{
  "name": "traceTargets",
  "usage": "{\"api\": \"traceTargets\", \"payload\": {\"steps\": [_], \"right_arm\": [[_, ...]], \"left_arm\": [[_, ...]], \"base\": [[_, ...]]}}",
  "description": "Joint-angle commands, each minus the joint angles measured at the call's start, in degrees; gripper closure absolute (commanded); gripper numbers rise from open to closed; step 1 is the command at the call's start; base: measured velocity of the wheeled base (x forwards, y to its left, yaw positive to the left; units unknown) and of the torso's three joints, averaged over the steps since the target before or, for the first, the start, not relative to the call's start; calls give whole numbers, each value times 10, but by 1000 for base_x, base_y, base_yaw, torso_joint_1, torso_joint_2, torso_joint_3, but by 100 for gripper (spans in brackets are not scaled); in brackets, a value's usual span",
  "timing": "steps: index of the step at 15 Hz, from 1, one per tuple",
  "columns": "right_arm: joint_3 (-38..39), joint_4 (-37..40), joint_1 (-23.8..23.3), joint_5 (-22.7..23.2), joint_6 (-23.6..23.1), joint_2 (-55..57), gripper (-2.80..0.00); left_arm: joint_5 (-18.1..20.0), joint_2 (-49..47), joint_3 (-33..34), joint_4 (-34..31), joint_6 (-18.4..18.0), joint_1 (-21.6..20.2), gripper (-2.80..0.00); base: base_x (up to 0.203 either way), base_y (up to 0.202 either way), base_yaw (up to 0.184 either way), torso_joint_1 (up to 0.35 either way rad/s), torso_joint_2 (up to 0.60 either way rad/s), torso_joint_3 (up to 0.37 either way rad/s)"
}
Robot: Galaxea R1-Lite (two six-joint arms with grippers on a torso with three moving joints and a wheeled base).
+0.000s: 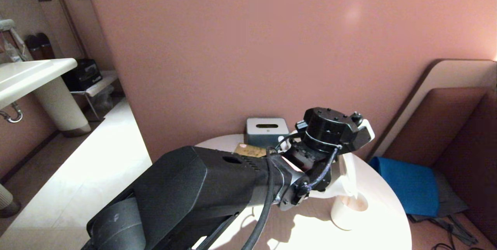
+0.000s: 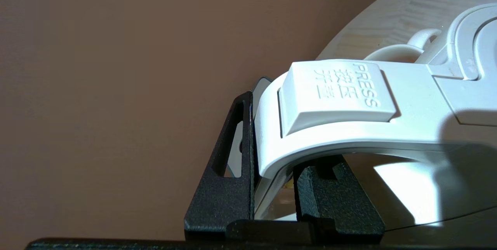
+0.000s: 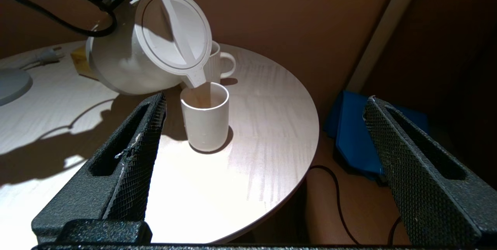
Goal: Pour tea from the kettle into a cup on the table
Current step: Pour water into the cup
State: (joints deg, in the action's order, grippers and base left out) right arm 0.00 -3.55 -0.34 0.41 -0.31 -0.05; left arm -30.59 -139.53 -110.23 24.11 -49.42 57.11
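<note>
The kettle [image 3: 128,59] is held tilted above the table [image 3: 252,157], its spout over the rim of the cup [image 3: 205,122], and a thin stream of tea [image 3: 204,94] is seen falling into it. The left gripper [image 2: 273,188] is closed narrowly on the kettle's loop handle, 1 finger on each side. The cup stands at about 2 to 3 o'clock on the round top in the head view, well in from the edge; a ribbed mug [image 3: 219,63] stands behind it, toward 12 o'clock.

The pour is judged to be under way. The tilt should be kept steady and gentle, the spout held just over the cup's centre, and the level watched so that the kettle is righted before the brim is reached.

The right gripper [image 3: 264,172] is parked off the table's edge, fingers spread wide and holding nothing.
</note>
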Motion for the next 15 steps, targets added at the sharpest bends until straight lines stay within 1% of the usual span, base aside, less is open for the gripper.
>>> {"api": "traceTargets", "payload": {"steps": [1,4,7,15], "right_arm": [[0,-1,0,0,0,0,-280],[0,-1,0,0,0,0,-280],[0,-1,0,0,0,0,-280],[0,-1,0,0,0,0,-280]], "left_arm": [[-2,1,0,1,-6,1,0],[-2,2,0,1,-12,2,0],[-2,2,-4,1,-30,3,0],[-2,4,-5,0,-42,3,0]], "base": [[0,0,0,0,0,0],[0,0,0,0,0,0],[0,0,0,0,0,0],[0,0,0,0,0,0]]}}
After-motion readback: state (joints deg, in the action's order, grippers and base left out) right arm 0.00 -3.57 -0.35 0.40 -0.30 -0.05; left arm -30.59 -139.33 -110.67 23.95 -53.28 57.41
